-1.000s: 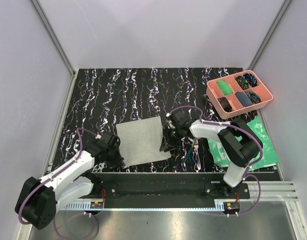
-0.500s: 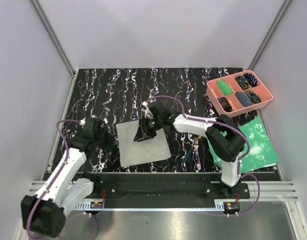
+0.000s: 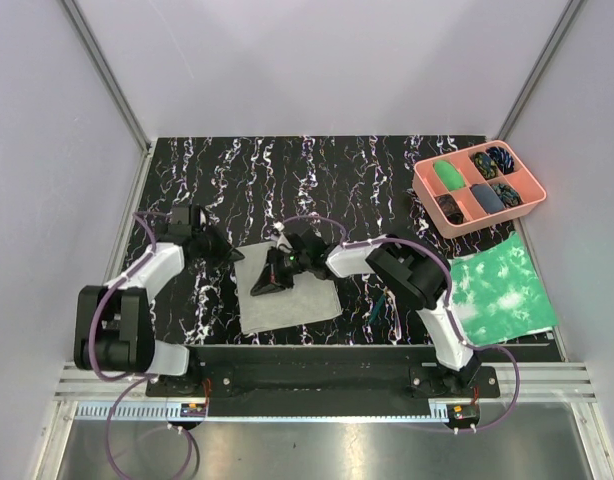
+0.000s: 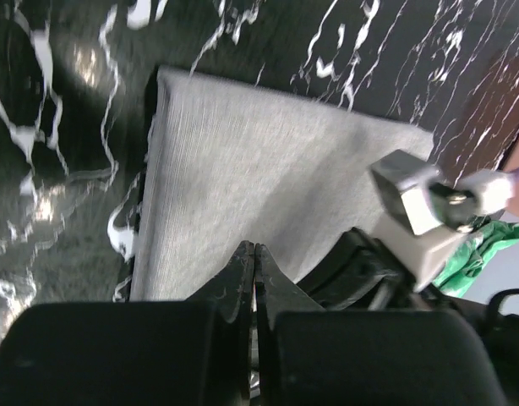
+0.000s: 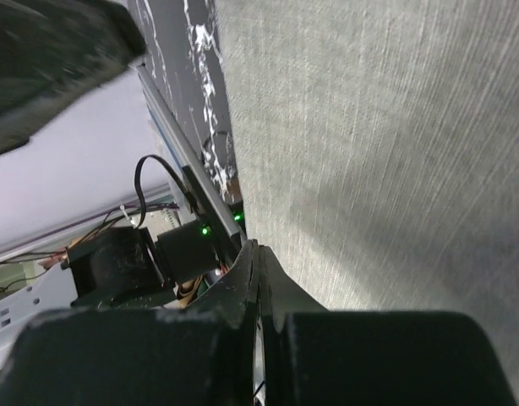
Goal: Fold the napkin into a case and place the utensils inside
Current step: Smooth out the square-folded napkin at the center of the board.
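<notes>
The plain grey napkin point(image 3: 307, 297) lies flat on the black marbled table, and no folded case shows. My left gripper point(image 3: 234, 258) is shut at the napkin's far left corner. In the left wrist view its closed tips point(image 4: 255, 248) show over the cloth point(image 4: 259, 161), inside its edges. My right gripper point(image 3: 257, 290) reaches across the napkin and is shut near its left edge. In the right wrist view those tips point(image 5: 256, 245) pinch together at the border of the cloth point(image 5: 395, 127). The utensils point(image 3: 390, 298) lie on the table just right of the napkin.
A pink compartmented tray point(image 3: 424, 197) with small items stands at the back right. A green-and-white mottled sheet point(image 3: 497, 285) lies at the front right, also glimpsed in the left wrist view point(image 4: 475, 254). The right arm's wrist point(image 4: 416, 211) hangs over the napkin's far side.
The left arm swung from the napkin's near left side up to its far left corner. The right gripper crossed from the napkin's right edge to its left side and shut.
</notes>
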Robot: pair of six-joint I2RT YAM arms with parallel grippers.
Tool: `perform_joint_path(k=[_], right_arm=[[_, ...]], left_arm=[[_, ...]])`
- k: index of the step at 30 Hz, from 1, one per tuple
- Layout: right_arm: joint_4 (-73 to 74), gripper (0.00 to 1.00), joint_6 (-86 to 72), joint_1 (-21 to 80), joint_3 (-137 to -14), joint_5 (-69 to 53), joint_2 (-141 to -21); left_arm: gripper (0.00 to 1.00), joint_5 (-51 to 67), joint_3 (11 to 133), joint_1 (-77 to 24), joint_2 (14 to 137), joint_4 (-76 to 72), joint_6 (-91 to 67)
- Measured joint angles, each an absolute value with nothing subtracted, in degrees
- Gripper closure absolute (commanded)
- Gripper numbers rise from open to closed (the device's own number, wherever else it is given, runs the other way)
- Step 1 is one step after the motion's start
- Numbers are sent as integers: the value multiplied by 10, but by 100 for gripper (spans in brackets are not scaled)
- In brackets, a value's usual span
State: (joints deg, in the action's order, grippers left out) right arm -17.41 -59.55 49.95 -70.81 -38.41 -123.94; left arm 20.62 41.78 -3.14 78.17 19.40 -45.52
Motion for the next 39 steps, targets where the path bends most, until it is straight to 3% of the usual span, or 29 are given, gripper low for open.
perform_joint_path(k=[9,20,39], right_arm=[[-179,100,-595,502,-775,-394,-1280],[-125,100,-542,502,-919,-401,-1379],[-188,100,-550,542,-831,-421,-1363]], left_arm=[[100,223,499,-6,917,221,-369],[100,247,533,-1,988,258,-316],[100,275,528,20,994,252,-325]])
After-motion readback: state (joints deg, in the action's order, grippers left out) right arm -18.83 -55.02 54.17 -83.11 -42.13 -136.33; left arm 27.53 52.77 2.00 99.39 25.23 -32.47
